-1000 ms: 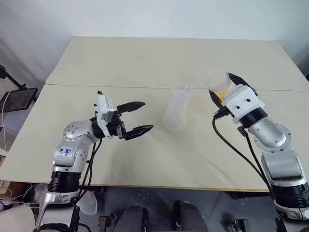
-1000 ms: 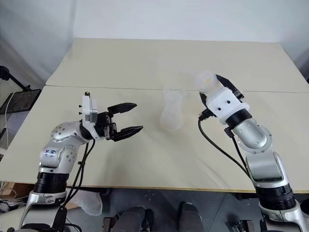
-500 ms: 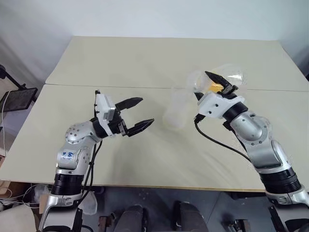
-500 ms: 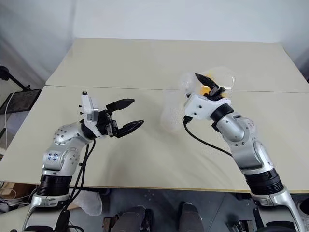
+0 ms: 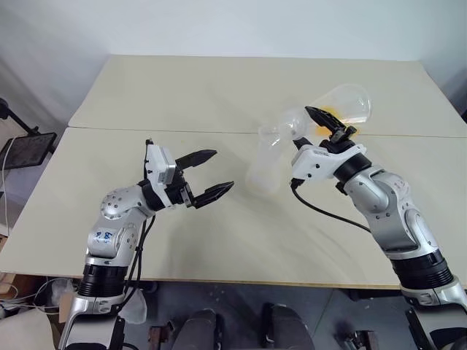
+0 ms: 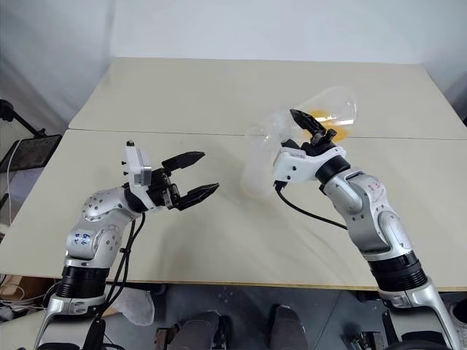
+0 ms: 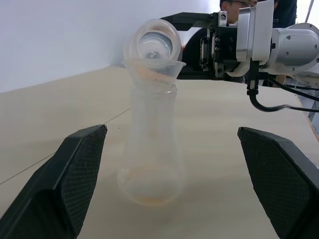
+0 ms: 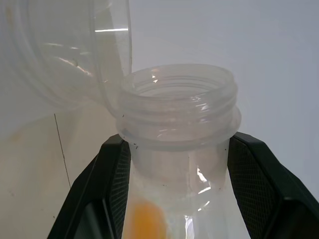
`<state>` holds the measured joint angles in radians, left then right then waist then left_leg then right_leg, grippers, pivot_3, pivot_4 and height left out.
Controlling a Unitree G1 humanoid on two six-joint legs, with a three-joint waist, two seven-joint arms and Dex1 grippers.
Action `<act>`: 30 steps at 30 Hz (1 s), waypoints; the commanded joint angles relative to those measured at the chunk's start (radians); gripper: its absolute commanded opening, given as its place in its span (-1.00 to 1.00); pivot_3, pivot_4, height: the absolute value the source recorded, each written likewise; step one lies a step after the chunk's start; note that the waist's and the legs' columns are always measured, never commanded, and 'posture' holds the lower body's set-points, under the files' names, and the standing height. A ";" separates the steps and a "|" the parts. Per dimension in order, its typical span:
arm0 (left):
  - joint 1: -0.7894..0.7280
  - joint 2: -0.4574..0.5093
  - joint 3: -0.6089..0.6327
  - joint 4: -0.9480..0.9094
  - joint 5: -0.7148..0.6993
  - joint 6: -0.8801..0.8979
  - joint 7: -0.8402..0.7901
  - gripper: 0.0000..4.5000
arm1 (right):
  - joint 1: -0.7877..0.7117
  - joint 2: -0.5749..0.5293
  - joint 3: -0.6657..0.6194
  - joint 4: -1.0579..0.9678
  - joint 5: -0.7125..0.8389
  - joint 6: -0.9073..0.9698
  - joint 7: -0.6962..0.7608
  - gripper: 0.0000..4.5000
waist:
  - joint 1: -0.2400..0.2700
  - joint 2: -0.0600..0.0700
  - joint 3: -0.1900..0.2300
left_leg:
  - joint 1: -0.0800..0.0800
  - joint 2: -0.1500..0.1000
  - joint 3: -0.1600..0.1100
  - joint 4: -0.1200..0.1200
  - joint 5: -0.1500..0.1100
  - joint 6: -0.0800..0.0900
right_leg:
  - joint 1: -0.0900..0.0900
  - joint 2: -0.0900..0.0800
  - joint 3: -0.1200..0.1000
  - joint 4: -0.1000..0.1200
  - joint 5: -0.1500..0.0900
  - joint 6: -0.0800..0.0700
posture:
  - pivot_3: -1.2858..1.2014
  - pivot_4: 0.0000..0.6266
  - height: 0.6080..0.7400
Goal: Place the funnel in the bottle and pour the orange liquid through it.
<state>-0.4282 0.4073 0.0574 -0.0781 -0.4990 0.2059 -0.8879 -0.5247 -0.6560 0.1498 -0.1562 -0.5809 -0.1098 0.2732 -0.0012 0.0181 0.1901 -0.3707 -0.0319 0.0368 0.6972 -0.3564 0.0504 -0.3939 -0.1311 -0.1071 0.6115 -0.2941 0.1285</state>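
The bottle (image 5: pixel 264 162) stands upright on the desk (image 5: pixel 219 95), a little right of centre in the left eye view, with the funnel (image 7: pixel 154 67) seated in its neck. A faint orange trace lies at the bottle's bottom in the left wrist view.

The right gripper (image 5: pixel 326 127), right of centre, has its jaws closed around the neck of a flask (image 5: pixel 343 106), which is tipped over on its side. The flask's mouth (image 7: pixel 156 43) is at the funnel's rim, just above it. The orange liquid (image 5: pixel 327 117) sits as a blob inside the flask near the jaws.

The left gripper (image 5: pixel 209 174), left of centre, hangs above the desk with its jaws spread wide and empty, pointing at the bottle and clear of it.
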 commanded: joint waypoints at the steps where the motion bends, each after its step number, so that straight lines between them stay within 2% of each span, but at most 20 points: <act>1: -0.010 -0.003 -0.004 -0.040 -0.006 -0.014 -0.005 1.00 | -0.039 -0.050 -0.007 -0.021 -0.084 -0.060 -0.032 0.09 | 0.001 0.000 0.000 | 0.000 0.000 0.000 0.000 0.000 0.000 | 0.000 0.000 0.000 0.000 0.000 0.000 | 0.03 -0.52 1.00; 30: -0.019 -0.022 -0.023 -0.026 -0.001 -0.029 -0.003 1.00 | -0.071 -0.087 -0.042 0.007 -0.191 -0.157 -0.085 0.09 | 0.000 0.000 0.000 | 0.000 0.000 0.000 0.000 0.000 0.000 | 0.000 0.000 0.000 0.000 0.000 0.000 | 0.03 -0.52 1.00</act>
<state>-0.4325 0.3910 0.0311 -0.0771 -0.4988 0.1974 -0.8899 -0.5694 -0.7243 0.1490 -0.1173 -0.7746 -0.2590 0.2089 -0.0009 0.0179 0.1902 -0.3708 -0.0318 0.0368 0.6972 -0.3562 0.0502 -0.3938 -0.1311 -0.1070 0.6112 -0.2941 0.1285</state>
